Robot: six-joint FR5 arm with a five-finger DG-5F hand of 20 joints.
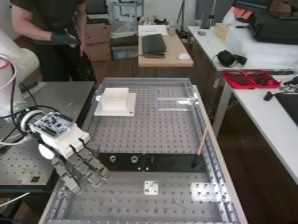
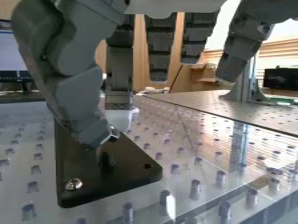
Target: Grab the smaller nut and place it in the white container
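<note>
**Tiny nut, tight spot: how I'm treating this grab**

So, going left to right: my hand is sitting low over the left end of the black bar. Honestly, I can't tell whether my fingers are open, closed or gripping anything. I'm not managing to pin down the smaller nut either; I'm guessing it's sitting right at my hand, by that end of the bar.

I'm treating this as the grasp step. The trick, I'm thinking, is going for a light, centred pinch on the nut's sides, then lifting dead straight, since any tilt is risking a jam or a drop.

Just right of my hand, the larger nut is standing on the bar, so I'm wanting zero sideways sweep. The white container is waiting well beyond my hand, farther up the bench. I'm planning on lifting clear first, then crossing, then letting go low over it.

Farthest right from my hand, the bearing is standing beside the larger nut, and I'm leaving it alone.
</note>
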